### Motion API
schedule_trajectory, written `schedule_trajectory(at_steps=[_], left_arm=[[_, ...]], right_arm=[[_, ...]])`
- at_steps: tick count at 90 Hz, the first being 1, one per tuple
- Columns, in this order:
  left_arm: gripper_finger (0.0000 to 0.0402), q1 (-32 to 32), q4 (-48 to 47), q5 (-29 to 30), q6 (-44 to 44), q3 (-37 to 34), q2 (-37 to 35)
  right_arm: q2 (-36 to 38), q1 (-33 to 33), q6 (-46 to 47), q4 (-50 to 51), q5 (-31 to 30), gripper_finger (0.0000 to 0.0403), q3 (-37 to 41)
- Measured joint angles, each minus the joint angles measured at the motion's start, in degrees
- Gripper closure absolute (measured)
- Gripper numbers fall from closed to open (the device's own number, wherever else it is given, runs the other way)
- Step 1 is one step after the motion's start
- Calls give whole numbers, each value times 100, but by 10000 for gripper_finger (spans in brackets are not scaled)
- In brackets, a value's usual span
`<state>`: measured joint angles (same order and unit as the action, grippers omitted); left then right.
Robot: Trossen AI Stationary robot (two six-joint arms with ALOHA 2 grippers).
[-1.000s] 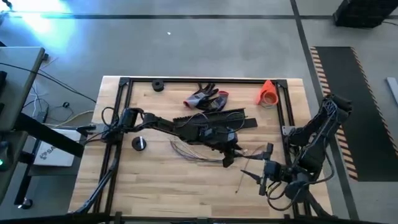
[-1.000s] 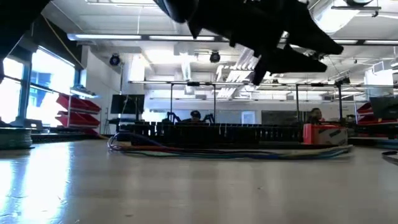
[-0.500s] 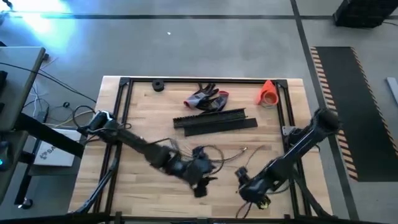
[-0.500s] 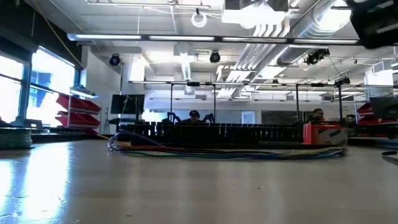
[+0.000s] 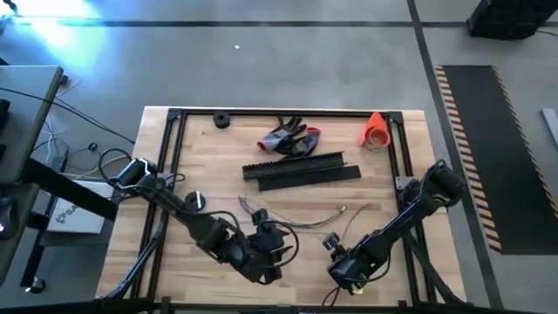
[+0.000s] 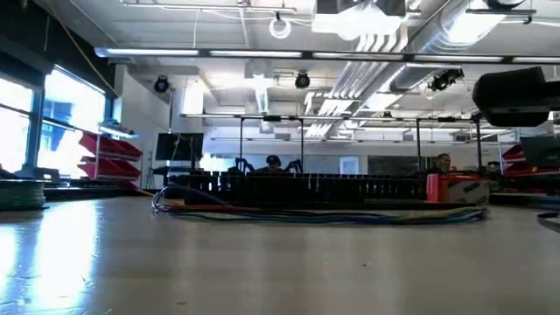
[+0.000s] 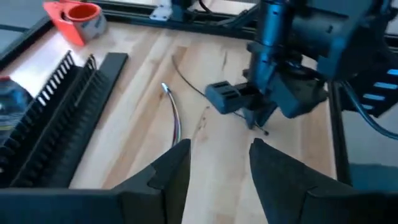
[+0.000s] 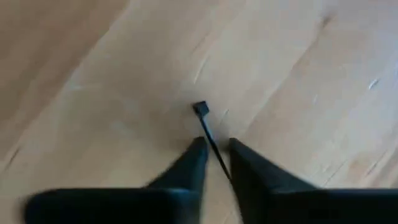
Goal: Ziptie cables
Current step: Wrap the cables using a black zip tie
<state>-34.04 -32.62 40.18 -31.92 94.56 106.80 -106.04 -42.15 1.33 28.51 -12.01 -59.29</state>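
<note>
Left gripper (image 5: 277,255) low at table's near edge, fingers spread, empty. Cables (image 5: 292,218) lie loose mid-table just beyond it, unbundled. Right gripper (image 8: 214,158) near front right, fingers slightly open around thin black ziptie (image 8: 205,121). Tie not yet around cables; whole binding remains.

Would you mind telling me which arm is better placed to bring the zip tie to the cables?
The right: its gripper has a zip tie between its fingers, while the left gripper is open and empty near the cables.
</note>
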Motion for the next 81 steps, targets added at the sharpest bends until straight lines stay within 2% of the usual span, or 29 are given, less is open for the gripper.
schedule_trajectory(at_steps=[13, 30, 45, 65, 81], left_arm=[[257, 0, -42, 118, -2, 0, 0], [257, 2, -59, 283, 47, 0, 0], [257, 7, -60, 347, 112, 0, 0], [257, -50, -48, 1574, 429, 0, 0], [257, 0, -37, 1364, 568, 0, 0]], right_arm=[[245, 123, 451, 182, -896, 401, -133], [1010, 245, 1050, 71, -1625, 403, -277], [1774, 192, 1402, -16, -2545, 403, -277], [2533, -6, 1165, -742, -3677, 403, -273], [2943, -39, 737, -1339, -4311, 403, -279]])
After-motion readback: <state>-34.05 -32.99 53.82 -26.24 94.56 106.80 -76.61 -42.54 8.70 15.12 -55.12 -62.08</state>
